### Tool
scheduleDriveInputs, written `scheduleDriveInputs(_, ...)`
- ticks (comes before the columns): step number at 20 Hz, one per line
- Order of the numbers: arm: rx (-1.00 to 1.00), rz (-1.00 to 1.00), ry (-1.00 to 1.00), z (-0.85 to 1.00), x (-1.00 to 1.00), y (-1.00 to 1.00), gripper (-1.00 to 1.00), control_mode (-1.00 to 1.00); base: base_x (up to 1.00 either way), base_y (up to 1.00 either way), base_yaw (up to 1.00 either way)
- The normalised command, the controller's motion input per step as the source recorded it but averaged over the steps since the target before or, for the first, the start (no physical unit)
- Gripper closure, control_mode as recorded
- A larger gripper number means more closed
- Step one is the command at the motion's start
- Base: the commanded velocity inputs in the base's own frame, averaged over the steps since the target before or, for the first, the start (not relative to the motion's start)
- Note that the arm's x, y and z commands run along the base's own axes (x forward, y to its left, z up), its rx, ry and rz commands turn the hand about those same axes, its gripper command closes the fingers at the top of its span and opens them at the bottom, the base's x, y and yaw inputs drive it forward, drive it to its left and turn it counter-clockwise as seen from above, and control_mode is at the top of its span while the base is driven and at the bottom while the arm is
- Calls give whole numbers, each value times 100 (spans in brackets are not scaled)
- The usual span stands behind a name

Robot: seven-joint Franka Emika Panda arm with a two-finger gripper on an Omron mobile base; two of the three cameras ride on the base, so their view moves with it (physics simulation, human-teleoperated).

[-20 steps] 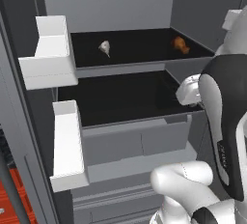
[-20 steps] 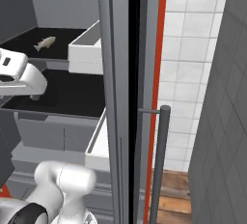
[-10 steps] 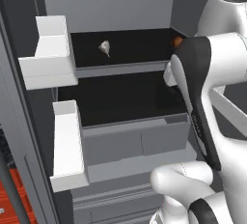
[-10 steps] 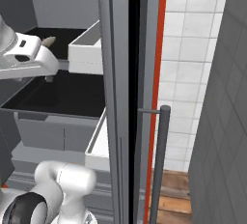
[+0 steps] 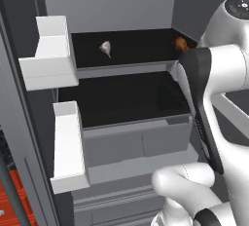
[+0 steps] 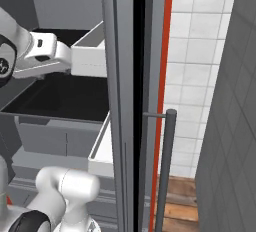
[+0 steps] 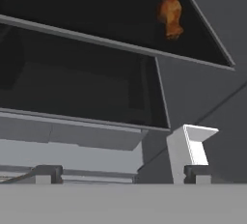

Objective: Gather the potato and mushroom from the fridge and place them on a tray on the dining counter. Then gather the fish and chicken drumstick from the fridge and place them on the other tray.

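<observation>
One drumstick (image 7: 170, 16) (upper shelf (image 7: 96, 40)).

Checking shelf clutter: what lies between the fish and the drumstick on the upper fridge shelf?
Nothing: in the left base view, bare black shelf runs from the fish to the drumstick.

The open interior of the tall grey metal fridge (image 7: 193, 88) shows two black shelves stacked one over the other. An orange-brown chicken drumstick (image 7: 170, 16) lies on the upper black shelf (image 7: 96, 10), near its right edge and toward the back corner. The lower black shelf (image 7: 72, 90) sits beneath it, with grey drawer fronts (image 7: 67, 136) along its front edge. A white door bin (image 7: 190, 146) stands at the lower right, beside the lower shelf's front right corner. The gripper (image 7: 123, 174) shows two dark fingertips (image 7: 47, 172), well apart.
</observation>
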Motion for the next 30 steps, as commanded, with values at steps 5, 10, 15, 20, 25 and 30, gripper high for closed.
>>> scheduleDriveInputs(5, -1, 6, -11, 16, 38, -20, -100, -100, 0, 0, 0)
scheduleDriveInputs(10, -5, 0, -4, 19, 44, -2, -100, -100, 0, 0, 0)
scheduleDriveInputs(15, -7, 0, 0, 5, 46, 0, -100, -100, 0, 0, 0)
scheduleDriveInputs(20, -2, 0, 7, 0, 67, -6, -100, -100, 0, 0, 0)
scheduleDriveInputs(25, 0, 0, 12, 0, 67, -17, -100, -100, 0, 0, 0)
scheduleDriveInputs(30, 0, -6, 11, 0, 58, -19, -100, -100, 0, 0, 0)
